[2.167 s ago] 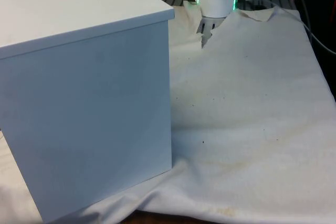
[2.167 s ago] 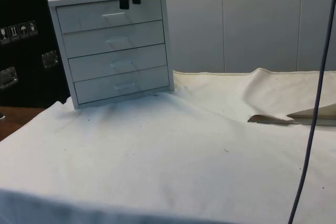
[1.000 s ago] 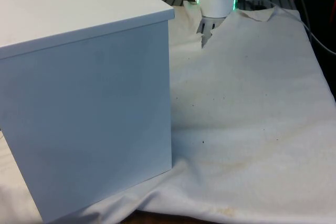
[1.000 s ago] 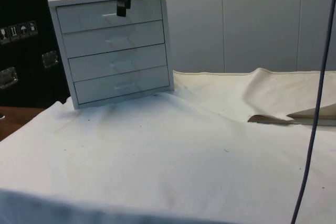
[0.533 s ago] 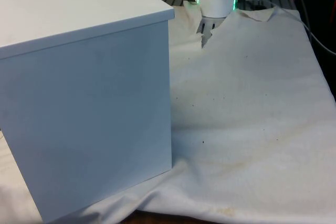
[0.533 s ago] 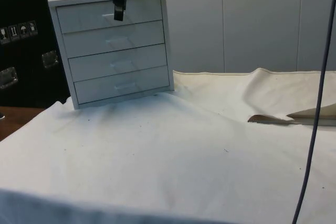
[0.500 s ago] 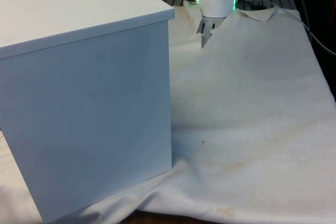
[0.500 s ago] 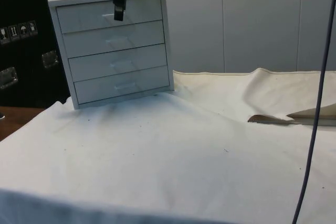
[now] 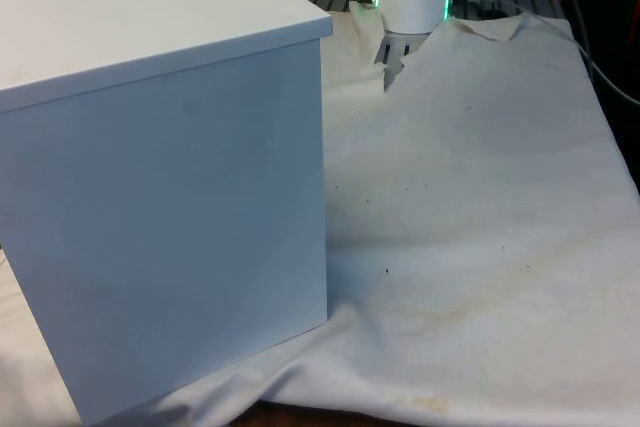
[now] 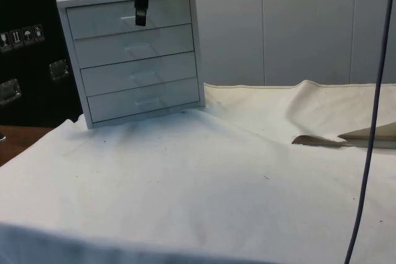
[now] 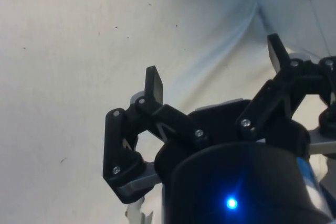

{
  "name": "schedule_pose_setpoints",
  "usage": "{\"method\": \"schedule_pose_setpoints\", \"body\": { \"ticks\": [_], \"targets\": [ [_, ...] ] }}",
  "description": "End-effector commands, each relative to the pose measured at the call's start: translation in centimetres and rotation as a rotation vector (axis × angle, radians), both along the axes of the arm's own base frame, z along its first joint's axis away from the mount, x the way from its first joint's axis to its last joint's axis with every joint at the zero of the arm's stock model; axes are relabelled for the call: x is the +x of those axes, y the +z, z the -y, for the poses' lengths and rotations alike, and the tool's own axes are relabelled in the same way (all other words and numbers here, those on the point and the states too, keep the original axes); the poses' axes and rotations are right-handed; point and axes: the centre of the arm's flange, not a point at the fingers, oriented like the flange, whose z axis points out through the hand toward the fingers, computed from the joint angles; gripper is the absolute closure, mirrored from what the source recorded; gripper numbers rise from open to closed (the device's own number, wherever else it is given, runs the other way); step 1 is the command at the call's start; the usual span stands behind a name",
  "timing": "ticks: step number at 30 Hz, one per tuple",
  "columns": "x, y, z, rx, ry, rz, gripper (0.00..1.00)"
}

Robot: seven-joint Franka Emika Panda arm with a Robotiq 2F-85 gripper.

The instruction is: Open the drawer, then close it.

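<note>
Since the earlier side view the gripper [image 10: 141,15] has turned about its own axis and slid a little towards that view's left, so that its two fingers, once seen side by side, now line up almost one behind the other; it has also sunk slightly and hangs in front of the top drawer [image 10: 129,17] of the white chest of drawers [image 10: 133,54]; in the wrist view the fingers [image 11: 154,85] stand well apart with nothing between them, the white cloth [image 11: 68,56] far below; the chest sits at the far left of the side view on the cloth-covered table [image 10: 204,177], its four drawer fronts all flush and shut, and in the front view it turns a blank white panel [image 9: 170,217] to the camera on that view's left; the handle [image 10: 133,18] of the top drawer is a pale bar whose long axis runs level across the drawer face, and the gripper's tips hang right before it, though contact cannot be judged; the coming move likely turns on this: the spread fingers should straddle the bar front and back, close on it, then pull straight out away from the chest face.
</note>
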Motion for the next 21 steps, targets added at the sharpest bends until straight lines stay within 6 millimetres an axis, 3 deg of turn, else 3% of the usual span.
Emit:
{"method": "schedule_pose_setpoints", "body": {
  "ticks": [1, 14, 21],
  "targets": [
    [0.1, -0.1, 0.0, -0.005, 0.002, 0.001, 0.00],
    [1.0, -1.8, 0.1, -0.068, 0.076, 0.028, 0.00],
    [1.2, -1.7, 0.6, -0.092, 0.106, 0.020, 0.00]
  ]
}}
